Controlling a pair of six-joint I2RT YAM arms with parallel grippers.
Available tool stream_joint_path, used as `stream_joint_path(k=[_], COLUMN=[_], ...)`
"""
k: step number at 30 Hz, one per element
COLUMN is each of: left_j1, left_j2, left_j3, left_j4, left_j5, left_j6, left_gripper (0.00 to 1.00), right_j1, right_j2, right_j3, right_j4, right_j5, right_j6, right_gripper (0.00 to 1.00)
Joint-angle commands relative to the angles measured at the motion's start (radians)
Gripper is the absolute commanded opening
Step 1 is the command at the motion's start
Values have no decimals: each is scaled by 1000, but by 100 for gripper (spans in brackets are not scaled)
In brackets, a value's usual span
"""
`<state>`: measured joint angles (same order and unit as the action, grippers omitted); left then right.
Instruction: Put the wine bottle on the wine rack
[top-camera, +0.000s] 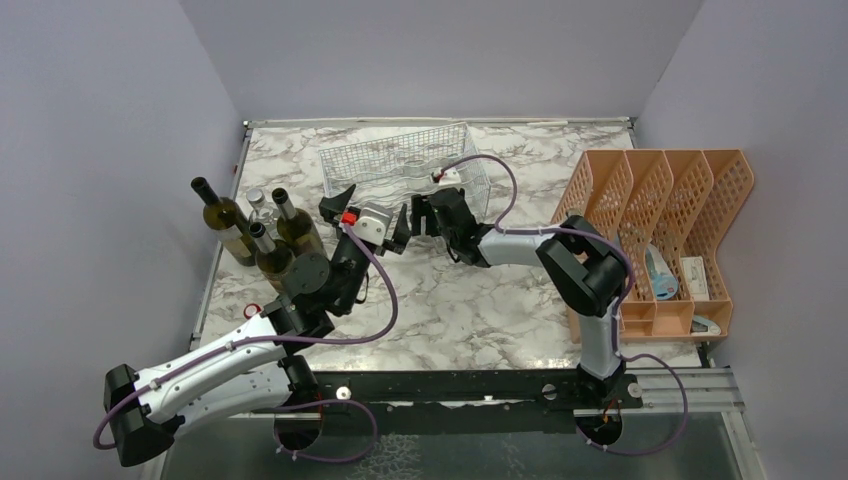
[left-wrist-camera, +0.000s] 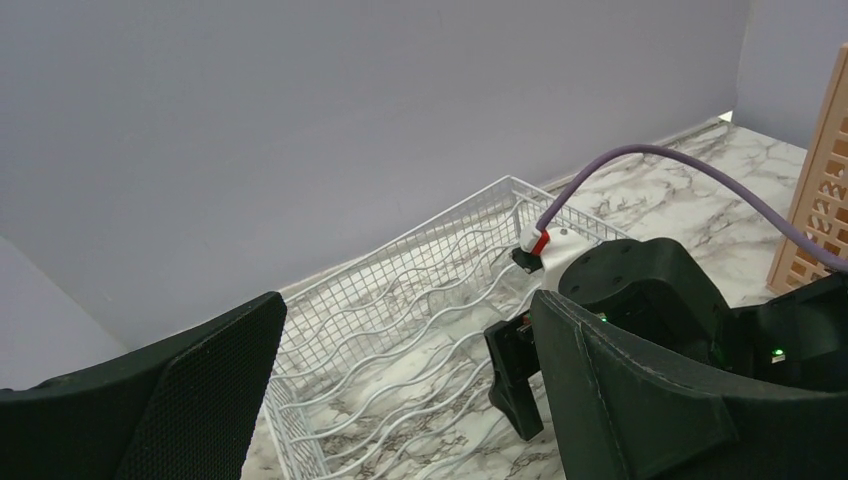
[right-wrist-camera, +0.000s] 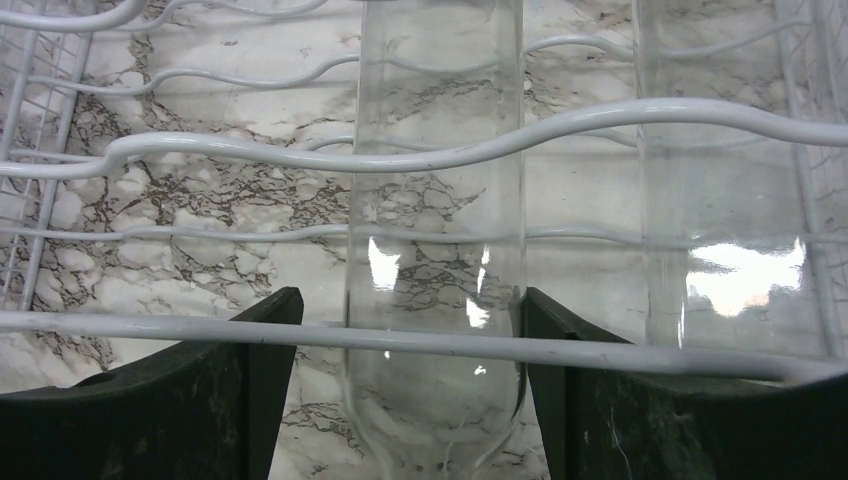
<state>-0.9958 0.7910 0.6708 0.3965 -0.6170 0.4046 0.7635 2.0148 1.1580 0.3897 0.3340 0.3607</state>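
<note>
right hand (right-wrist-camera: 408, 320) released, straddling clear wine bottle (right-wrist-camera: 435, 210) lying in wine rack (right-wrist-camera: 250, 152) | left hand (left-wrist-camera: 405, 320) spread wide, empty

White wine rack (top-camera: 350, 165), clear wine bottle (right-wrist-camera: 435, 250), grey-veined marble table (top-camera: 470, 300).

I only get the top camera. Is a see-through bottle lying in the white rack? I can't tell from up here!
Observer: Yes. The right wrist camera shows a clear bottle lying in a cradle of the wine rack.
Operator: Just one?
Observer: No, a second clear bottle lies in the next cradle, to its right in that view.
Operator: Is the claw squeezing the first one?
Observer: No. The right gripper has its jaws open, one finger on each side of that bottle's end.
</note>
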Motion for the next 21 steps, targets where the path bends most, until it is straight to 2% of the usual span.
stream_joint_path(k=[1, 8, 15, 21], left_j1=[8, 8, 8, 8], left_j2=[-19, -21, -11, -2], left_j3=[15, 59, 111, 109], left_j4=[24, -23, -116, -142], left_j5=[42, 60, 90, 161], left_j6=[-30, -53, -99, -127], left_gripper=[99, 99, 99, 99], right_j1=[-9, -9, -9, -9], right_j2=[-102, -286, -614, -800], right_j3=[-42, -127, -155, -76], right_j4=[-27, -121, -289, -501], right_j5=[-14, -48, -40, 100], right_j6=[-2, 2, -73, -163], right_gripper=[83, 84, 77, 76])
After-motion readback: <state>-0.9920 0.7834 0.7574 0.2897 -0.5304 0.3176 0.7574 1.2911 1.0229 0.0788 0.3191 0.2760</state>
